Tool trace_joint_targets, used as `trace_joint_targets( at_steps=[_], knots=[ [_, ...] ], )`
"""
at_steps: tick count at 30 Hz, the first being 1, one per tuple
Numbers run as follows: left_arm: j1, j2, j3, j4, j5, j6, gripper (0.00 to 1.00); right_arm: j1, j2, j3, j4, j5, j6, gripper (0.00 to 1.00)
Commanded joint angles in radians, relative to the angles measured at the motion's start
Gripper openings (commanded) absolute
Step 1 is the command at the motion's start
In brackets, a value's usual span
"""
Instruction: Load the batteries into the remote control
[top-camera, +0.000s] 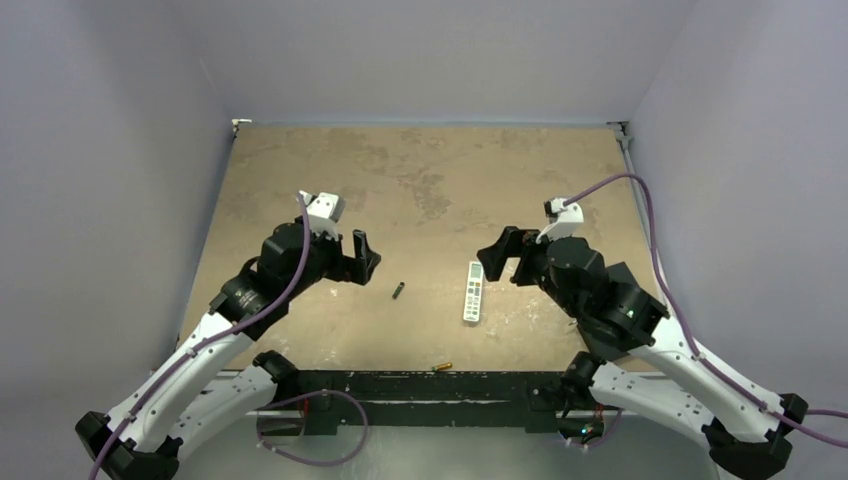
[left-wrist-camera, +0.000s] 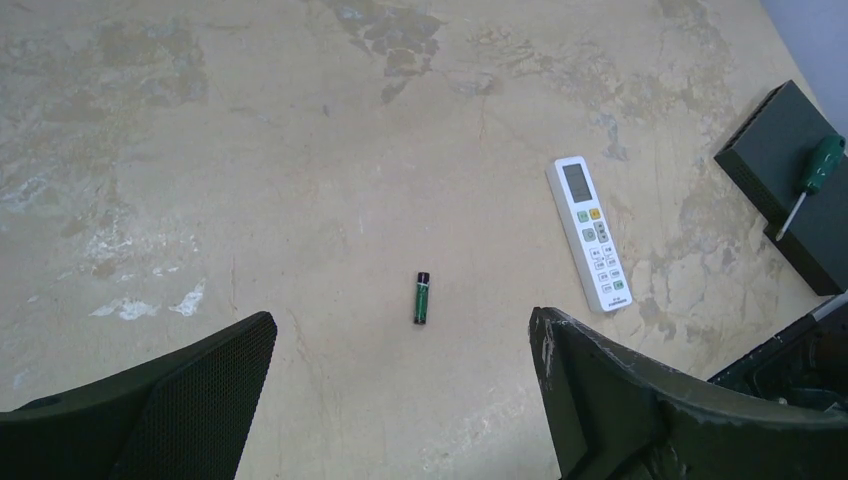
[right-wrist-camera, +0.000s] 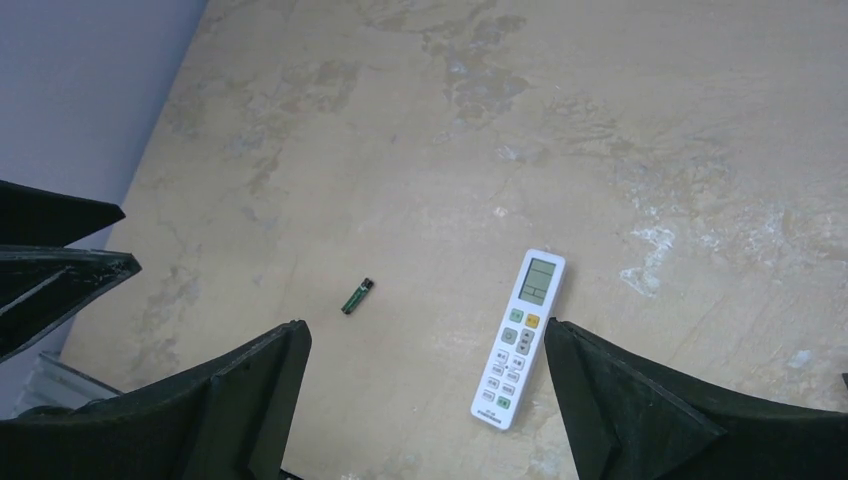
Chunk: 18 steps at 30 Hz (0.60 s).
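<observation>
Remote control (top-camera: 474, 291) lies face up at frame centre, long axis near vertical, screen end up. Dark battery (top-camera: 398, 291) lies left of it, also near vertical. Gold battery (top-camera: 443, 367) lies lower, crosswise, at the edge of the table (top-camera: 420, 170). Left gripper (top-camera: 366, 257) and right gripper (top-camera: 503, 262) both gape wide, empty.

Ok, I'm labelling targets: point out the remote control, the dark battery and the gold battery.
remote control (right-wrist-camera: 519, 340), right wrist view, middle of button face.
dark battery (left-wrist-camera: 422, 298), left wrist view, mid-body.
gold battery (top-camera: 443, 367), top external view, mid-body.

Soft, even light is falling from overhead onto the counter (top-camera: 430, 190), casting only faint shadows. The top view is dimming toward six o'clock, and the wrist views are looking sharp.
</observation>
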Motion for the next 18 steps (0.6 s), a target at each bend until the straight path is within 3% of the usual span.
trace_joint_targets(
  at_steps=[1,5,18],
  knots=[
    [0.006,-0.012,0.012,0.000,0.047,0.031,0.99,-0.001,0.049,0.040,-0.037,0.016,-0.003,0.99],
    [0.005,-0.025,0.011,-0.009,0.025,0.022,0.99,-0.001,0.112,0.064,-0.080,0.016,-0.003,0.99],
    [0.005,-0.099,0.004,-0.018,-0.035,-0.001,0.99,-0.001,0.234,-0.025,0.015,-0.049,-0.026,0.99]
  ],
)
